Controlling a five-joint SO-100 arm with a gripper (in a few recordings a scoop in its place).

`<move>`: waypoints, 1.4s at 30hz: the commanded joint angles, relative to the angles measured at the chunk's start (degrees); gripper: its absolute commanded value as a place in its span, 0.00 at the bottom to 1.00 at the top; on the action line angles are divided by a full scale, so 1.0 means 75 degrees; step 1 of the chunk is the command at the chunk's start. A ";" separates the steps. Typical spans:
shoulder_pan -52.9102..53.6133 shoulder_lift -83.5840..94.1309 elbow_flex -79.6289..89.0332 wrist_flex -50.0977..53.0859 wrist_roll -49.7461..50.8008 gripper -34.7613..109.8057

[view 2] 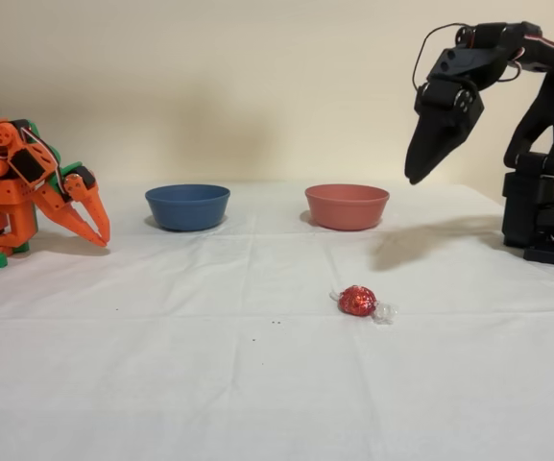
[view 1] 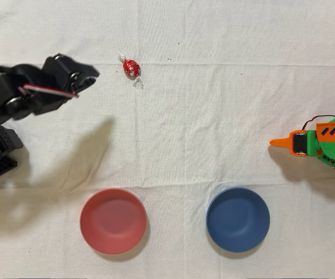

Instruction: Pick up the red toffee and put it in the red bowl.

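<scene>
While hanging high over the cloth (view 1: 213, 116) at the left of the overhead view, stood well short of the prize; black gripper (view 1: 92, 73), seen from above with its tip aimed rightward at the red toffee (view 1: 131, 68); from the side, gripper (view 2: 419, 173) raised far above the table, snout tilted down and leftward, fingers looking pressed together into one dark point with no gap showing and nothing pinched.

Lay alone on the white cloth, that red toffee (view 2: 357, 301), near the front of the fixed view, below and left of the claw; apart from it, no contact. Ran on a diagonal from above, the wrapper's long axis: one clear twisted end up-left, the other down-right; in the fixed view only the right-hand twist plain to see.

Turned on exactly that offset, by my reckoning: a short reach rightward in the overhead view plus a long drop; probably best to spread the fingers first and close across the foil ball, not along the twists.

Sat well apart from the sweet, the red bowl (view 1: 113, 221) at the bottom of the overhead view, blue bowl (view 1: 238, 219) to its right; red bowl (view 2: 347, 206) at the back in the fixed view. Stood far off and idle, the orange arm (view 1: 318, 142); black arm plainly the nearer.
</scene>
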 commanded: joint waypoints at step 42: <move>-0.0375 -0.4535 -0.0516 -0.3727 -0.0281 0.44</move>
